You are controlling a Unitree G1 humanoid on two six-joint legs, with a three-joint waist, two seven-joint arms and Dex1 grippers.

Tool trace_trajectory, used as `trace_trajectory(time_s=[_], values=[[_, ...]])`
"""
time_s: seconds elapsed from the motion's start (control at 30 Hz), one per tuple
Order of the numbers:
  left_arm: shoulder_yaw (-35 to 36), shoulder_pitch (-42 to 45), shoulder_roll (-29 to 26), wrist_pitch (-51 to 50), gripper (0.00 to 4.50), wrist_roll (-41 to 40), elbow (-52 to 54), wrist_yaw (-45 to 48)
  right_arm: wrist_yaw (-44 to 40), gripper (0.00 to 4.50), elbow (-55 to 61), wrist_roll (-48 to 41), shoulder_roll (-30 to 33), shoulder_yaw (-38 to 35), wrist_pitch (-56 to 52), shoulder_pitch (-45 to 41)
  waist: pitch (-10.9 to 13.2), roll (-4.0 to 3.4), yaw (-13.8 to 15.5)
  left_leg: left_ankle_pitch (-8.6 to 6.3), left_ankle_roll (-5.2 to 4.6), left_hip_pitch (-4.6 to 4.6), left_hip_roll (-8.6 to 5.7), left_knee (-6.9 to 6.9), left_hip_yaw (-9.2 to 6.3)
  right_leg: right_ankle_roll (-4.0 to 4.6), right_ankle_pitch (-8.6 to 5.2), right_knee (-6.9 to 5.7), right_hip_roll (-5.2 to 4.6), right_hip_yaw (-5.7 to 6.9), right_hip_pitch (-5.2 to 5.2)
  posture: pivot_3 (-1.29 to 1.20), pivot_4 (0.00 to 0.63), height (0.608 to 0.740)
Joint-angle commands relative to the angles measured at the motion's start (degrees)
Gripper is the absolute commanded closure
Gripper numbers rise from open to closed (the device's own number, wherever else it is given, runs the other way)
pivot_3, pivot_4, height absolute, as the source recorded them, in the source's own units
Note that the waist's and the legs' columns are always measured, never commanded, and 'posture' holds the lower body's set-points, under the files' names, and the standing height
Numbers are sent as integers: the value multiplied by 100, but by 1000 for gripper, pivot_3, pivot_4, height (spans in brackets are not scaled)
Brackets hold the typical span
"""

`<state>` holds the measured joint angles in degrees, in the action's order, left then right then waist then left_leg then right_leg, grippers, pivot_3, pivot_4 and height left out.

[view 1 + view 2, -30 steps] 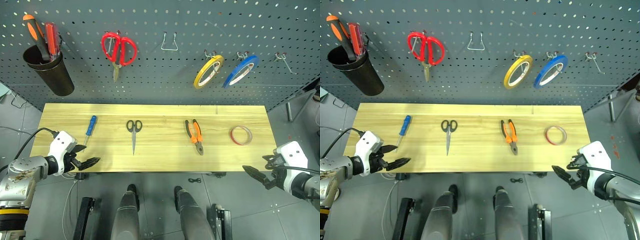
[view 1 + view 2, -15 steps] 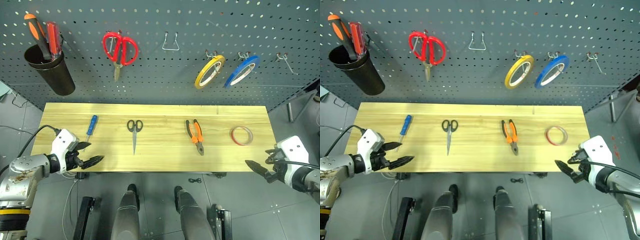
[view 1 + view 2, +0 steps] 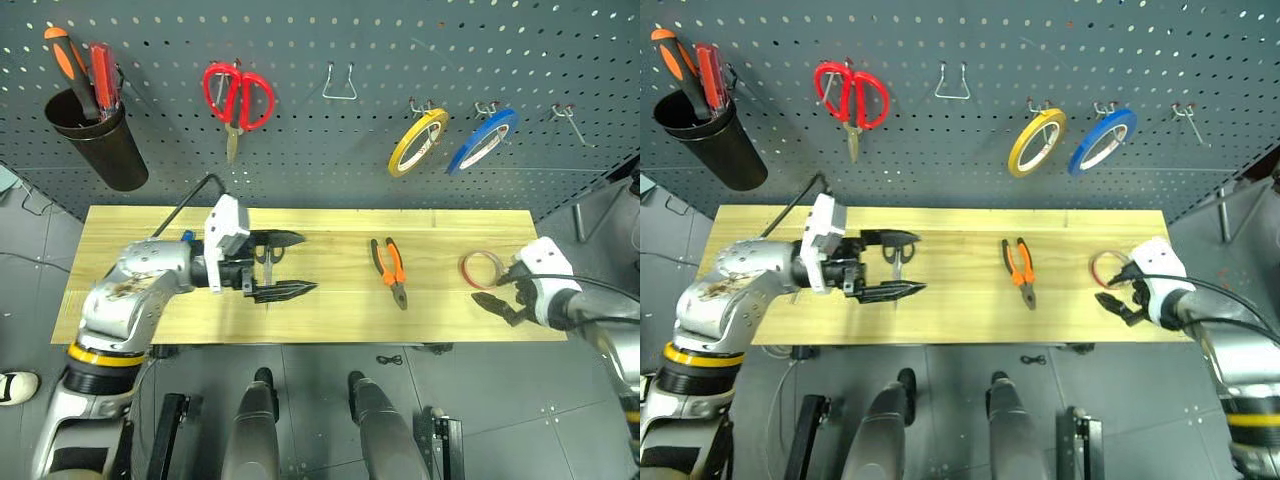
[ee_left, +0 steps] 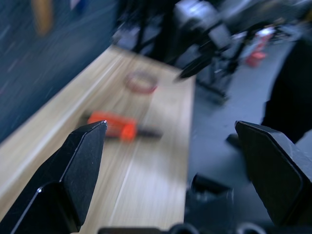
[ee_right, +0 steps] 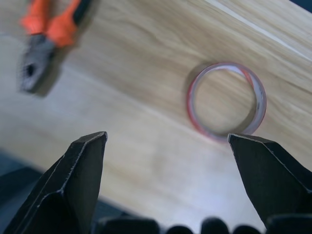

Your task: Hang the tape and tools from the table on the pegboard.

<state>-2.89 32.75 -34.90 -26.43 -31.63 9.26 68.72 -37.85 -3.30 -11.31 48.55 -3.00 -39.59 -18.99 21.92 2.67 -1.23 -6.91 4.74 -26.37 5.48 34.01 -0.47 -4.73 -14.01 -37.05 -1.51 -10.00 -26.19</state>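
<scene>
A: A dark grey-blue pegboard point(image 3: 330, 140) backs a pale plank worktop point(image 3: 330, 310). On the board hang red scissors point(image 3: 238, 98), a yellow roll point(image 3: 417, 142), a blue roll point(image 3: 482, 140) and a black cup point(image 3: 98, 140) of screwdrivers. Where are our things?

B: All four lie flat on the worktop, none hung yet. The red tape point(image 3: 481, 270) is near the right end, the pliers point(image 3: 390, 272) between it and the middle, the black scissors point(image 3: 898, 252) left of centre, and the blue screwdriver point(image 3: 186, 238) is mostly hidden behind the left arm.

A: And the grippers?

B: Both have fingers spread wide, holding nothing. The left gripper point(image 3: 280, 265) points sideways over the black scissors. The right gripper point(image 3: 497, 298) hovers just beside the tape, on the near side of it.

A: How would the tape handle?

B: I'd judge it light and fairly stiff, a thin ring with a wide hollow. Lying flat, it gives little height to pinch. One finger inside the hole and one outside, clamping the wall, looks safest. Its smooth side may slide on the wood if nudged.
</scene>
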Motion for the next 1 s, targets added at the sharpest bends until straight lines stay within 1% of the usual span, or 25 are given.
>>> trace_trajectory(time_s=[0.03, 0.13, 0.27, 0.47, 0.67, 0.87, 1.0], values=[[-128, 204, 165, 292, 0, -27, -70, 252, -91, 72, -992, 323, -194, 306, 510, -391, 0, 0, 16, 0, 0, -2, 0, 2, 0, 0, 0, -1, 0, 0, -1, 31, 427, 740], [-224, 283, 297, 481, 0, 21, -108, 365, -116, 72, -1983, 457, -492, 464, 761, -829, 0, 0, 32, -2, -5, -3, 0, 1, 0, 1, 1, 1, 0, 0, 0, 48, 418, 740], [-248, 321, 353, 481, 0, -83, -25, 450, -68, 72, -3116, 776, -676, 604, 1345, -1243, 0, 0, 51, -4, -8, -4, -5, 1, -1, 37, 22, 0, -2, 0, 0, 63, 417, 740], [-224, 288, 339, 458, 0, -119, 25, 505, 70, 72, -4261, 1068, -790, 609, 2078, -1754, 0, 0, 43, -4, -8, -4, -5, 13, -3, 20, 16, -3, -2, 0, 4, 78, 422, 740], [-206, 206, 318, 411, 0, -128, 65, 487, -71, 72, -4900, 1213, -870, 650, 2495, -2085, 0, 0, 43, -4, -8, -4, -5, 18, -6, 18, 17, -4, -1, 0, 6, 80, 424, 740], [-155, 176, 251, 402, 0, -117, 40, 478, -210, 72, -4894, 1417, -835, 736, 2847, -2279, 2, -2, 41, -4, -8, -4, -5, 19, -7, 14, 16, -5, 0, 0, 7, 88, 431, 740], [-159, 170, 246, 361, 0, -136, 80, 442, -135, 72, -5315, 1555, -895, 773, 3069, -2532, 3, -1, 47, -4, -8, -4, -5, 18, -7, 16, 17, -4, -1, 0, 6, 94, 429, 740]])
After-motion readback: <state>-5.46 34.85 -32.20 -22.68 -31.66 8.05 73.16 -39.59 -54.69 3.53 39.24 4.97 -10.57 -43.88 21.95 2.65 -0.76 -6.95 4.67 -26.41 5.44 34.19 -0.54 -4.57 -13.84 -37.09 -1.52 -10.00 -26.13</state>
